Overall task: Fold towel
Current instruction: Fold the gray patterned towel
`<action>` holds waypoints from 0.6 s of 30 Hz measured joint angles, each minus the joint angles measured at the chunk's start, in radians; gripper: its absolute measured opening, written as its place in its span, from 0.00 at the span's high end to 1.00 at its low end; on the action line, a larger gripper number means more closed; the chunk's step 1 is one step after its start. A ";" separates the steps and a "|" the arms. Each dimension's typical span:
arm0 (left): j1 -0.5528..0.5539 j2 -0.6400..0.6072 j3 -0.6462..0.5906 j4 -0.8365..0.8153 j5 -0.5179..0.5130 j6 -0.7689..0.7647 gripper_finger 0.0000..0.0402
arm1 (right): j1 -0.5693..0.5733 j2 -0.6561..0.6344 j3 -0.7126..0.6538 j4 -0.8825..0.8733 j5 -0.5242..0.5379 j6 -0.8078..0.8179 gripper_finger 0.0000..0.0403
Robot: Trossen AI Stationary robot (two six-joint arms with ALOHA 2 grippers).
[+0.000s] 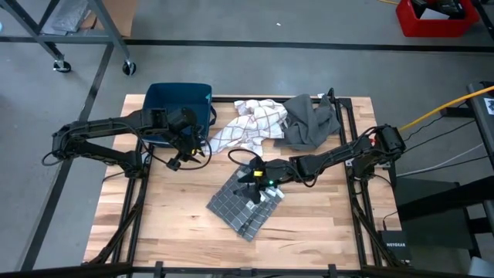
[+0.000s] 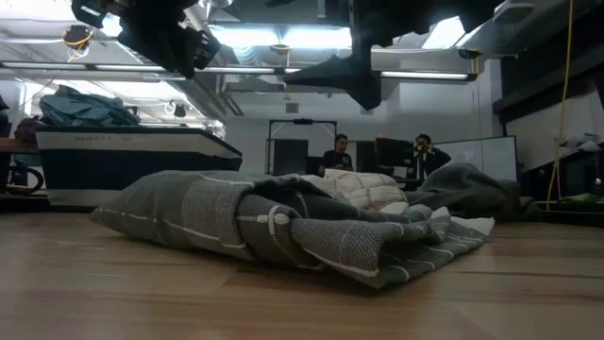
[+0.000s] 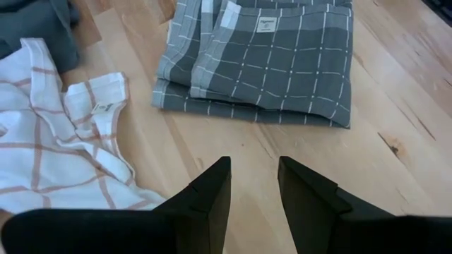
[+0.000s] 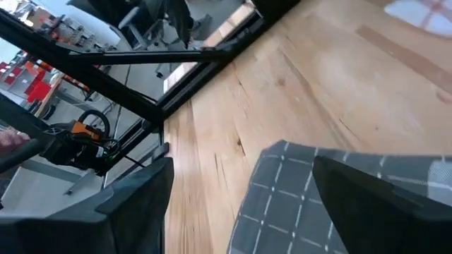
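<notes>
The grey checked towel (image 1: 245, 207) lies folded in several layers on the wooden table, near its middle; it also fills the low view (image 2: 283, 231). My right gripper (image 1: 252, 180) hovers open high above the towel's far end, and in its wrist view the fingers stand wide on either side of the grey cloth (image 4: 296, 197) without touching it. My left gripper (image 1: 180, 161) is open and raised over bare wood beside the blue bin. Its wrist view looks down past the gripper (image 3: 254, 176) to the folded towel (image 3: 282, 63).
A white towel with red checks (image 1: 251, 123) lies crumpled at the table's far side, with a dark grey cloth (image 1: 310, 120) heaped next to it. A blue bin (image 1: 177, 108) stands at the far left corner. Bare wood (image 1: 170, 224) lies near the front edge. People sit in the room behind (image 2: 377, 156).
</notes>
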 joint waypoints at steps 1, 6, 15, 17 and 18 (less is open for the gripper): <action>0.000 0.000 0.000 0.000 0.000 0.000 0.72 | -0.001 0.000 0.000 -0.011 0.000 0.001 0.15; 0.000 0.000 0.000 0.000 0.000 -0.001 0.72 | 0.000 0.000 -0.001 -0.052 0.000 0.001 0.15; -0.026 0.000 0.000 -0.002 0.009 -0.116 0.72 | 0.054 -0.001 -0.001 -0.092 0.000 0.019 0.15; -0.030 0.000 0.000 0.000 0.008 -0.144 0.72 | 0.068 -0.001 -0.001 -0.121 0.000 0.020 0.15; -0.033 0.000 0.000 -0.001 0.008 -0.158 0.72 | 0.076 -0.001 -0.001 -0.130 0.000 0.019 0.15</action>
